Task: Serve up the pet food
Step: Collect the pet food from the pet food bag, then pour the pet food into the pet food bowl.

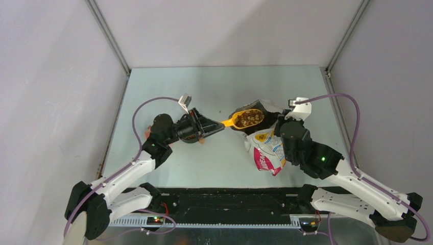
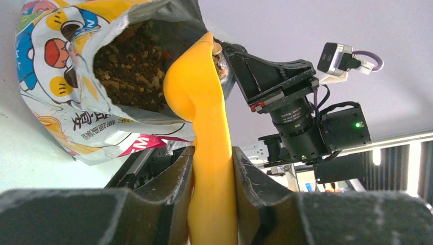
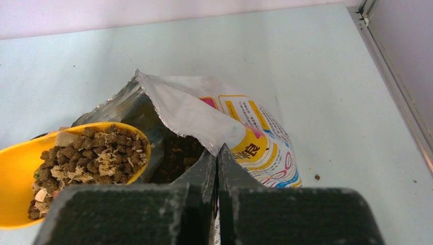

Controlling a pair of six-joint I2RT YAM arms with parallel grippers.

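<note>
The left fingers (image 2: 179,171) (image 1: 212,126) squeeze the long handle of a yellow scoop (image 2: 196,87) (image 1: 229,122) (image 3: 15,173). They are only a little way apart, with the handle tight between them. The round end of the scoop is right over the open mouth of the bag (image 1: 268,153) (image 2: 46,61) (image 3: 255,148), and it is heaped full of pet food (image 1: 248,118) (image 3: 87,158): small brown bits with some pale flakes mixed in. More of the brown bits show inside the bag, dark and piled up behind the scoop. The bag lies on the pale tabletop (image 1: 214,87) (image 3: 306,66), between the two arms and nearer the right one. It is white and yellow with a cartoon face on it, and shiny silver inside. The right fingers (image 3: 208,166) (image 1: 280,124) are pressed shut on the silver edge of the bag's mouth — they pinch it so the flap stands up. One tiny brown crumb (image 3: 317,177) lies on the tabletop to the right of the bag.
</note>
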